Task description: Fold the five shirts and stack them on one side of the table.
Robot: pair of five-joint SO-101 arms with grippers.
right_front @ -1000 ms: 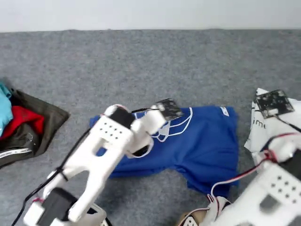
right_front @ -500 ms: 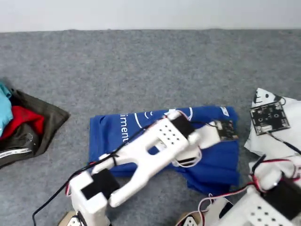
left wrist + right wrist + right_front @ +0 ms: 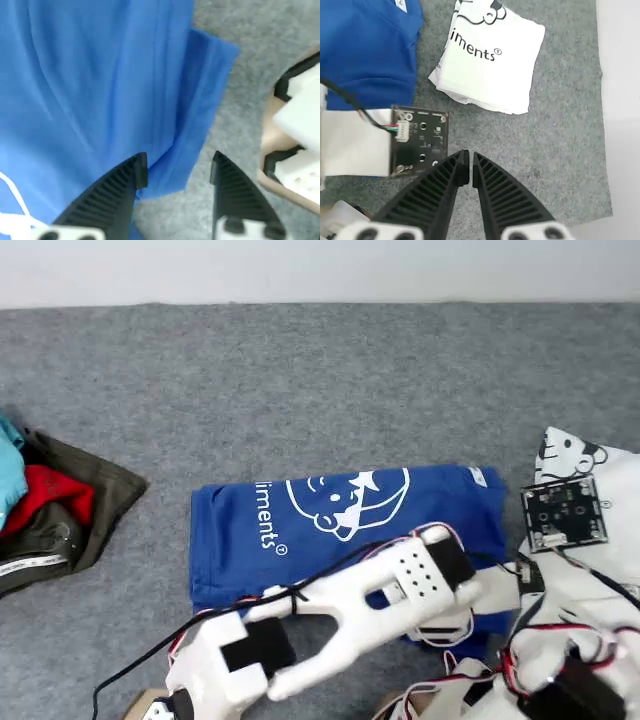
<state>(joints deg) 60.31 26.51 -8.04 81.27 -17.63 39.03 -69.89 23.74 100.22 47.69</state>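
- Over the right hem of the blue shirt (image 3: 225, 560), I see my left gripper (image 3: 177, 167), fingers spread astride the folded edge
- Right of the blue shirt, my right gripper (image 3: 470, 162) has its fingers pressed together, empty
- The folded white shirt (image 3: 492, 60) lies just beside the blue shirt
- A crumpled pile (image 3: 50, 510) sits well left of it

You can see a fuzzy grey mat (image 3: 320, 380) that covers the table from side to side. It looks soft and a bit speckled. At the far edge of the mat a plain white wall (image 3: 320, 270) begins. In the right wrist view, a bare white strip (image 3: 620, 100) runs along one edge of the mat. A small light brown block (image 3: 143, 706) sits at the near edge.
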